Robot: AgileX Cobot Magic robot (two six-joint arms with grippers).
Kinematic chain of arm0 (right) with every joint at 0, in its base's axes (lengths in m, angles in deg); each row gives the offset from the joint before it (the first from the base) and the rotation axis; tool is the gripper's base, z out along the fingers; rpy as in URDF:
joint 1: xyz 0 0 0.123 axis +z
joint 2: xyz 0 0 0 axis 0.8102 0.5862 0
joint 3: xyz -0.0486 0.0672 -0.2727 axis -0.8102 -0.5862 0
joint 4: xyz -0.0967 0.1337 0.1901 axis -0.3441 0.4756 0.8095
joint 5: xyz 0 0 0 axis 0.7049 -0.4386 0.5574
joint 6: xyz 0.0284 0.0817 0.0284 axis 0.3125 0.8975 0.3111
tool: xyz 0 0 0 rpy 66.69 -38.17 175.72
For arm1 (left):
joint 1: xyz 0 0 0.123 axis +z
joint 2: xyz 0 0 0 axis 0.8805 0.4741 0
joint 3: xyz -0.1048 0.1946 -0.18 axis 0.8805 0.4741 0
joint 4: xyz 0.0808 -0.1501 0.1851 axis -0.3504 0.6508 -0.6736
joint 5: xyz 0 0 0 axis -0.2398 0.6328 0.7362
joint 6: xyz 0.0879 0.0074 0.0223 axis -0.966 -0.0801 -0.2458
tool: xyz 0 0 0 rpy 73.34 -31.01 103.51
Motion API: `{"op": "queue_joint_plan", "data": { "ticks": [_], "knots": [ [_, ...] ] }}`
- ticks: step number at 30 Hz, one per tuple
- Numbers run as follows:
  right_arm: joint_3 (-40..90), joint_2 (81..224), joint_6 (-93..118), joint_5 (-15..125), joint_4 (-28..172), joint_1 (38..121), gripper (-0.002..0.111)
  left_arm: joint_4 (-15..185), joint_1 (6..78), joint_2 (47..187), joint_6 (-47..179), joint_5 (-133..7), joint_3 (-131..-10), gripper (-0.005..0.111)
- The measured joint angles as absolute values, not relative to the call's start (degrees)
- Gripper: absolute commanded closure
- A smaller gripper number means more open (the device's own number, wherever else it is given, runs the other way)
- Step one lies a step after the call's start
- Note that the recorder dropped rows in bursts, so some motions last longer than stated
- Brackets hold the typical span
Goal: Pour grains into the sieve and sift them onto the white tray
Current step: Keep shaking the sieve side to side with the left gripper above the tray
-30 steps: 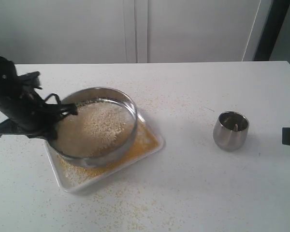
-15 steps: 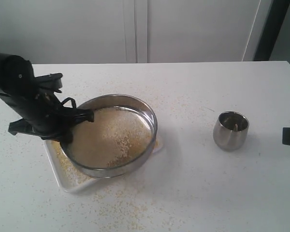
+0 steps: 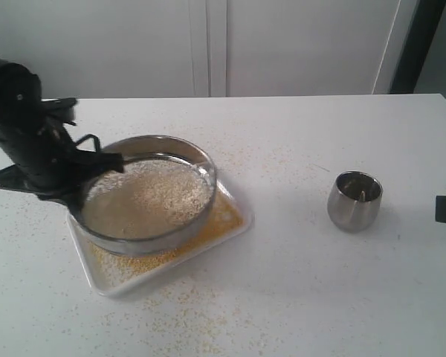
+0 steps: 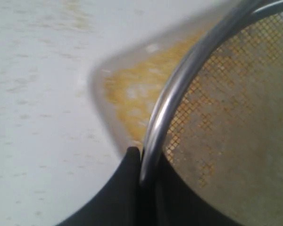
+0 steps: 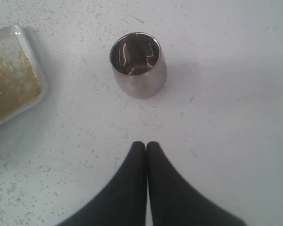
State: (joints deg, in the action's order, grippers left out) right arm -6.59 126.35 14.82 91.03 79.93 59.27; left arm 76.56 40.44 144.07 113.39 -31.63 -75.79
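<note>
Across the scene runs a white tabletop, which carries all items.

1. White tray: sits on the left half of the tabletop, turned at an angle to the table edge. Its right corner and near edge are exposed; the rest is covered from above by the sieve.

2. Sieve: positioned over the tray, toward its far-left portion. The exterior view does not show whether the sieve touches the tray. In the left wrist view the steel rim curves across the tray's corner, with the mesh visible inside it.

3. Left gripper: closed on the left side of the sieve rim. The left wrist view shows the rim clamped at the jaws, one of the fingers outside the rim and the other on the mesh side.

4. Steel cup: stands upright on the right half of the tabletop, well apart from the tray.

5. Right gripper: jaws fully together, holding nothing, apart from the cup, at the right edge of the exterior view.

6. Grains: whitish grains lie on the mesh; fine yellow granules coat the tray floor.

7. Crumbs: scattered on the tabletop around the tray.
</note>
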Motion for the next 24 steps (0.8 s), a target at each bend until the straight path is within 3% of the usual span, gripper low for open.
{"op": "queue_joint_plan", "data": {
  "ticks": [3,9,14,19,24],
  "knots": [
    [-6.6,126.3,14.8,91.0,79.9,59.3,0.108,77.4,43.3,144.1,116.2,-31.0,-75.8,0.107],
    [-6.6,126.3,14.8,91.0,79.9,59.3,0.108,79.0,36.7,144.2,108.8,-34.8,-76.4,0.107],
    [-6.6,126.3,14.8,91.0,79.9,59.3,0.108,77.0,42.3,144.2,116.6,-30.0,-76.8,0.107],
    [-6.6,126.3,14.8,91.0,79.9,59.3,0.108,77.4,39.0,144.4,110.2,-31.7,-76.4,0.107],
    [-6.6,126.3,14.8,91.0,79.9,59.3,0.108,76.6,42.0,144.3,118.0,-27.5,-77.0,0.107]
  ]
}}
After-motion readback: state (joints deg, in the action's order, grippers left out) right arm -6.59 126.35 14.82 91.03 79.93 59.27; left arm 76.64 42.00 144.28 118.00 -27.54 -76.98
